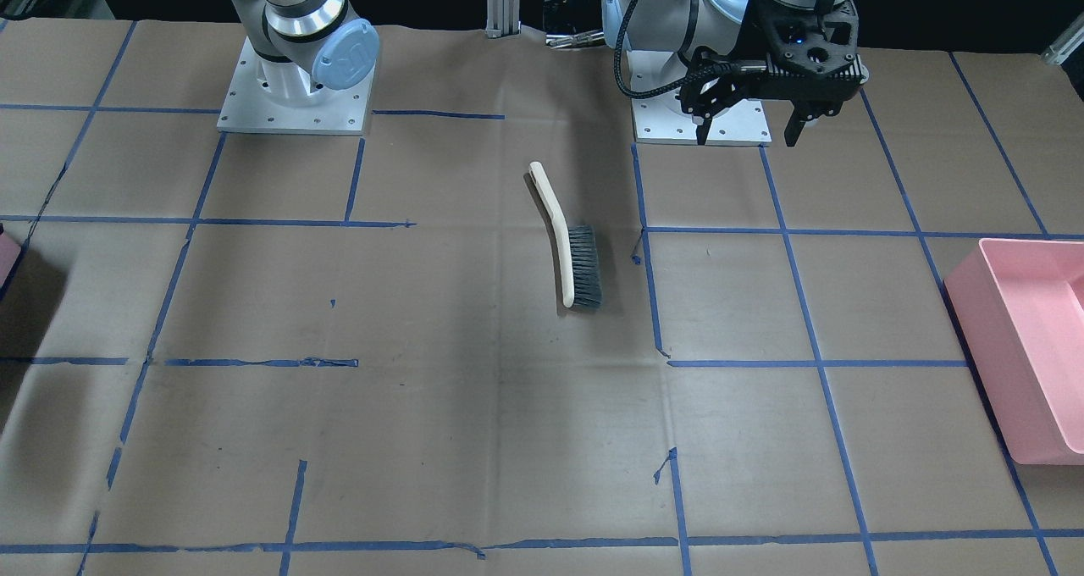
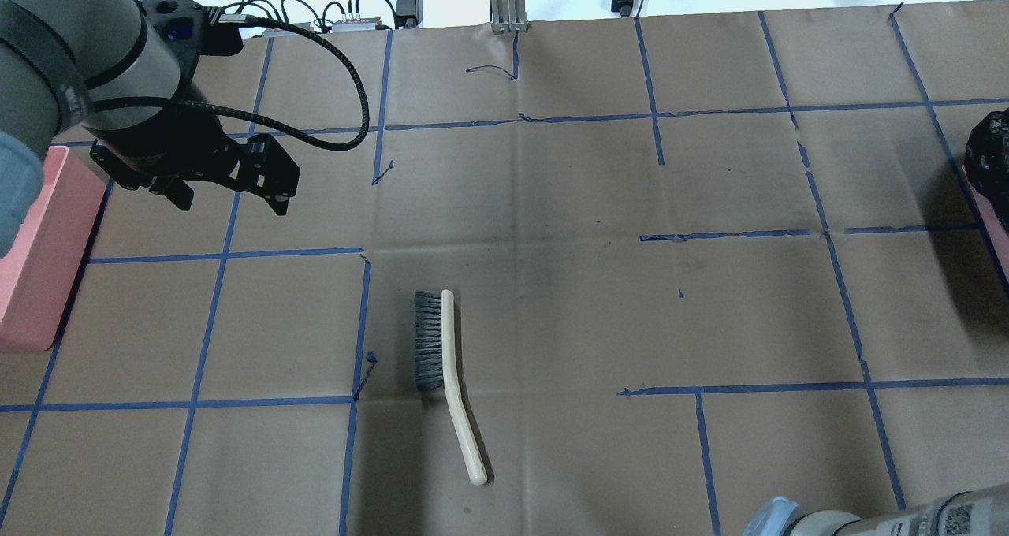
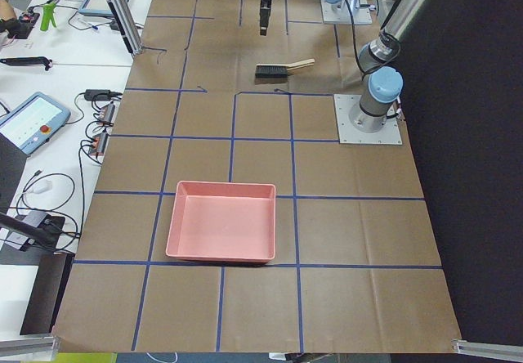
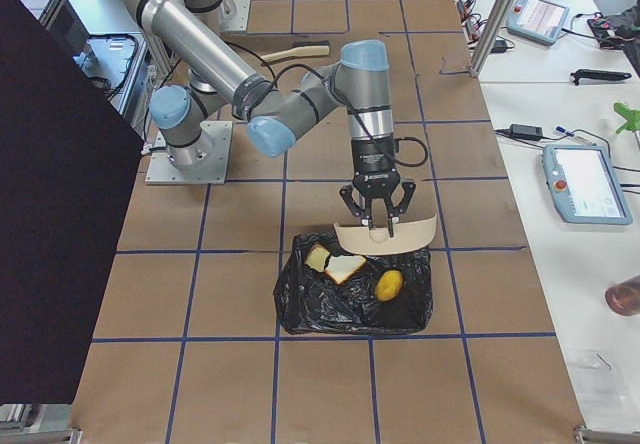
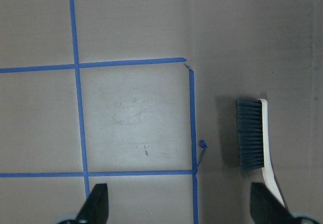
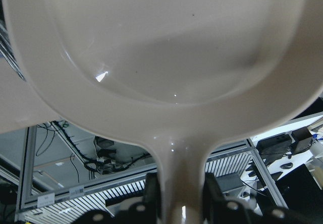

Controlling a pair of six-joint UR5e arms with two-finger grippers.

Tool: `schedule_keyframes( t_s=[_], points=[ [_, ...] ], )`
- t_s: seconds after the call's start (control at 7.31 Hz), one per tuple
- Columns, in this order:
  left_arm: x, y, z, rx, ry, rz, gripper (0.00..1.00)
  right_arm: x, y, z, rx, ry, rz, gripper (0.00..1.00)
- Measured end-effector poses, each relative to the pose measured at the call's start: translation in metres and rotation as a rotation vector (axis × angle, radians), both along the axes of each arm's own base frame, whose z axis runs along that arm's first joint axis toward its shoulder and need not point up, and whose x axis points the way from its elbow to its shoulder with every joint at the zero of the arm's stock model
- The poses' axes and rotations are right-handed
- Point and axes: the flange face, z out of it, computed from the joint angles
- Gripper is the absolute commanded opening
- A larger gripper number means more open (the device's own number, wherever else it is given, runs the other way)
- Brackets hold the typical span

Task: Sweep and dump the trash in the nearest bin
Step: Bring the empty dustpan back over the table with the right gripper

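My right gripper squeezes the cream dustpan by its handle, bottom middle. My left gripper hangs wide open, empty.

Overhead, front cams opposed, looking down; share brush.

Counter: covered edge to edge in brown paper, creased along its fold lines. Blue tape marks the paper into a grid and is torn or lifted at several crossings. An aluminium post stands at the middle of one long edge. A white bench runs along that same side, carrying loose cables and a grey control tablet. A black panel closes off the opposite long side. Lighting is even and from above, with soft shadows on the paper.
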Motion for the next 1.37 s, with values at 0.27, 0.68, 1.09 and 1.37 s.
schedule_keyframes(
  t_s=[0.27,0.68,1.09,1.37],
  points=[
    [-0.001,0.000,0.000,0.001,-0.001,-0.010,1.00,0.021,0.010,-0.002,-0.043,-0.184,-0.100,0.03],
    [-0.001,0.001,-0.002,0.004,0.000,-0.012,1.00,0.064,0.028,-0.018,-0.120,-0.500,-0.335,0.04],
    [-0.002,0.002,-0.004,0.010,0.002,-0.012,1.00,0.142,0.037,-0.030,-0.207,-0.746,-0.613,0.04],
    [-0.002,0.003,-0.005,0.012,0.001,-0.013,1.00,0.222,0.025,-0.035,-0.262,-0.788,-0.778,0.04]
  ],
)
